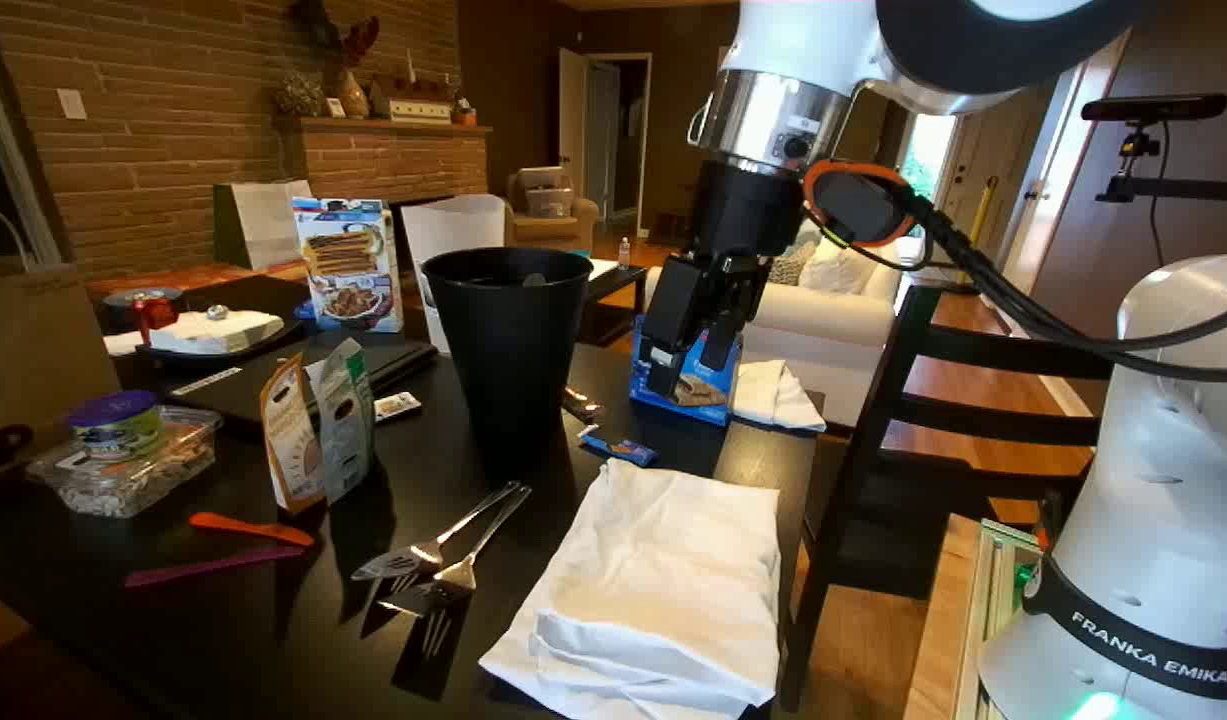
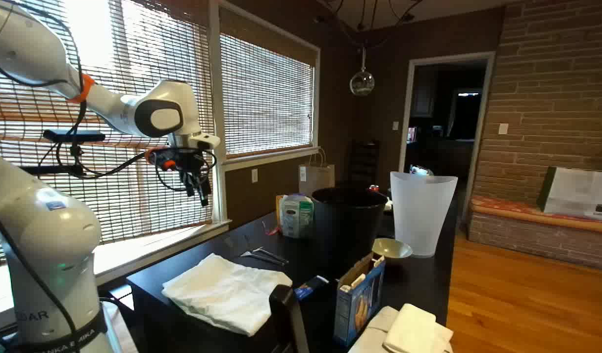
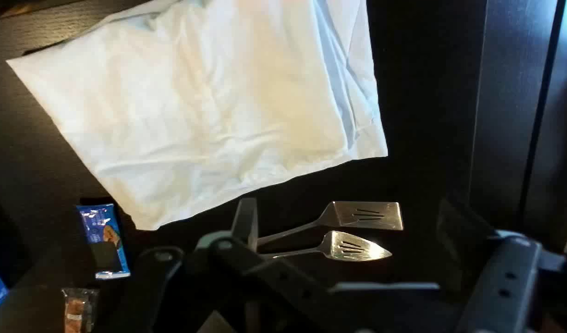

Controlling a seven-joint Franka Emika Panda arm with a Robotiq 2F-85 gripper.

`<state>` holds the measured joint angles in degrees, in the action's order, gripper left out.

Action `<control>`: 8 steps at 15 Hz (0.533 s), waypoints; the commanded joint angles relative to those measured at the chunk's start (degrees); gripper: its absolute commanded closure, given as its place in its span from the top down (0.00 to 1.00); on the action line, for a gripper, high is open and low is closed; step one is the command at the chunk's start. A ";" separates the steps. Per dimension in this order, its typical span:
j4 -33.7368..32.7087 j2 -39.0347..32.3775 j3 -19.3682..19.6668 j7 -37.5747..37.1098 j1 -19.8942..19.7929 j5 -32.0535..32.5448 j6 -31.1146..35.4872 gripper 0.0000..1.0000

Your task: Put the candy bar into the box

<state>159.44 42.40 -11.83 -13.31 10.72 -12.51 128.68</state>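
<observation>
Robot hand (image 1: 689, 368) hangs over a dark counter (image 1: 293, 640), jaws spread wide, nothing held btwn them. The box (image 2: 362, 304), blue, stands upright on the counter, its top open in an exterior view. The candy bar (image 1: 621, 450), in a blue wrapper, lies flat on the counter: in an exterior view it's just right of the black bin (image 1: 508, 350), just off the far end of a white cloth (image 1: 663, 580), near & left of the box. A 2nd bar (image 3: 77, 311) in clear wrap lies near it; blue is prob. the target, tho can't be sure. In the wrist view the candy bar is left of the jaws, not btwn them; metal servers (image 3: 345, 215) show below.

Step in hand: prob. the reach, grasp not yet made. Next move calls for shifting over the candy bar, lining the jaws up across its narrow width, going low & gripping; then a lift clear of the box rim & a release thru the top.
</observation>
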 commanded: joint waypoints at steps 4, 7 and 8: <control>-0.11 -0.16 0.16 -0.08 0.09 0.16 -0.22 1.00; -0.11 -0.16 0.16 -0.08 0.09 0.16 -0.22 1.00; -0.14 -1.81 -0.94 -2.26 -2.47 1.85 2.50 1.00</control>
<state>159.42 42.23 -11.83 -13.31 10.71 -12.51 128.65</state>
